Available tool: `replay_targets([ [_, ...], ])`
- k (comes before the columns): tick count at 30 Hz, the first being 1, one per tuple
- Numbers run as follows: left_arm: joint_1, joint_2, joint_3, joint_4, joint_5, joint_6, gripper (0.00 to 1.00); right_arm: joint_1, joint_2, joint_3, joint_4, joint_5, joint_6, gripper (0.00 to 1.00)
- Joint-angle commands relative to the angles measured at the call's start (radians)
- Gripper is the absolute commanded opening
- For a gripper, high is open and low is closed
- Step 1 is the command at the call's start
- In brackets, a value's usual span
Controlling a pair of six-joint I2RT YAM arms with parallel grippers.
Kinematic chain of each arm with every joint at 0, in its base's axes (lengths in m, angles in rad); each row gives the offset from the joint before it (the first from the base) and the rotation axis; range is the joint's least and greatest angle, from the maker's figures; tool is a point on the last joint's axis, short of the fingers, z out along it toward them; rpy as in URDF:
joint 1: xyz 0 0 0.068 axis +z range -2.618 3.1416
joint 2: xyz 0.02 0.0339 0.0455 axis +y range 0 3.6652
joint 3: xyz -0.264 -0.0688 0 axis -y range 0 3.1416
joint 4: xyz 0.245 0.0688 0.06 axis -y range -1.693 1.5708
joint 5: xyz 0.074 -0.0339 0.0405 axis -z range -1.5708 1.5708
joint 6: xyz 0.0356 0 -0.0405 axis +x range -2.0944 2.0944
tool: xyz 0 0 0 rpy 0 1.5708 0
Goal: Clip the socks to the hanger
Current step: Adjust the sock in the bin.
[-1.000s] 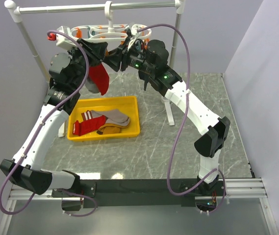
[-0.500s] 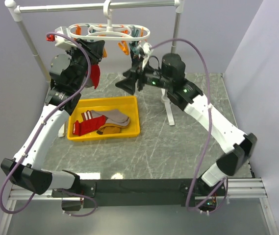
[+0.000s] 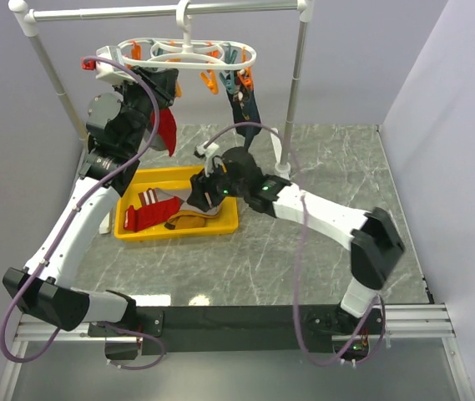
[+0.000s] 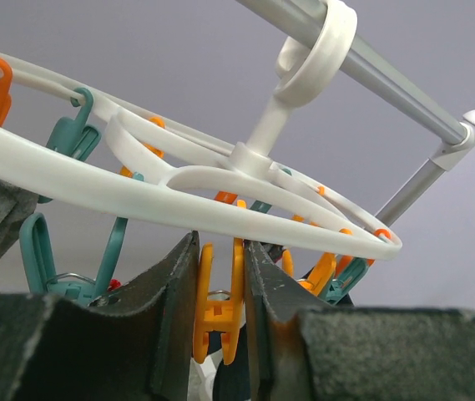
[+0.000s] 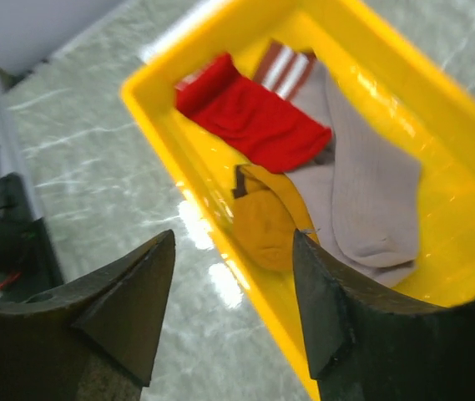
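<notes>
Glossy white plastic hanger over my left hand, shiny orange plastic peg between its fingers; under my right hand, matt knit socks, glossy yellow plastic tray, polished marbled worktop.

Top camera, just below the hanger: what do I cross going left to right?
Left stand pole → red sock → dark sock hanging from the hanger → right stand pole.

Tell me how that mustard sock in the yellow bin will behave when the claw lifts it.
The mustard sock lies crumpled and folded, so it will probably droop limp. It looks thin and light. The grey sock touches it, so that may drag along.
</notes>
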Motion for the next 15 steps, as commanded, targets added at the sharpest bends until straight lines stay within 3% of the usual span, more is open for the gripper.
replay_targets([
  [1,-0.006,-0.001,0.005,0.060,0.014,0.016,0.18,-0.003,0.094,0.035,0.114,0.081,0.082,0.64],
  [8,-0.011,-0.015,-0.011,0.063,-0.004,0.031,0.18,0.017,0.284,0.187,0.113,0.170,0.351,0.58],
  [15,-0.011,-0.023,-0.011,0.058,-0.016,0.044,0.18,0.054,0.481,0.383,0.012,0.270,0.417,0.57],
])
